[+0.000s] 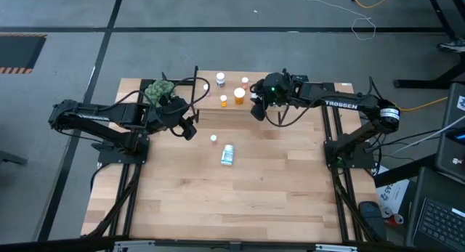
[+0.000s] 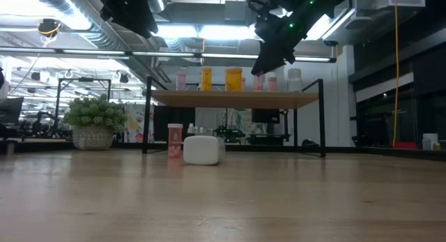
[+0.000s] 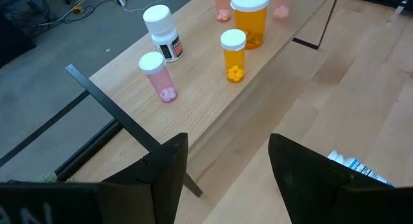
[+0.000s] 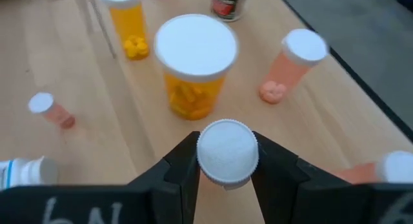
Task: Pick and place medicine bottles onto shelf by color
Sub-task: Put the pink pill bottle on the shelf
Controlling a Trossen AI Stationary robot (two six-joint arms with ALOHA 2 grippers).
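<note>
Bottles are gathered on the shelf [image 1: 290,110] at the far side of the tabletop [image 1: 240,201], and I am over it with both arms. My right end effector [image 4: 226,161] is clenched on a white-capped bottle [image 4: 226,152], gripping it by the cap between its two dark fingers [image 4: 182,164]; I cannot tell the colour of the body under that cap. In the low view this end effector [image 2: 268,61] hangs above the shelf board, over the row of bottles standing there.

Just beyond the held bottle stands a large orange bottle [image 4: 195,66] with a wide white cap, pills showing through its wall. Beside it is a slimmer orange bottle [image 4: 127,24], and on the other side a pink bottle [image 4: 293,64] with a white cap. A white bottle with a dark label [image 3: 162,33] and another pink bottle [image 3: 158,77] stand farther along the board, near the shelf's black frame.

My left end effector [image 3: 227,175] is released, its fingers spread with nothing between them, and it hovers near the front edge of the shelf on the left side, close to the green plant [image 1: 160,91].

Down on the tabletop, in front of the shelf, a small pink bottle [image 2: 175,140] stands upright, and a blue-and-white bottle [image 1: 227,155] lies on its side nearer the middle.
</note>
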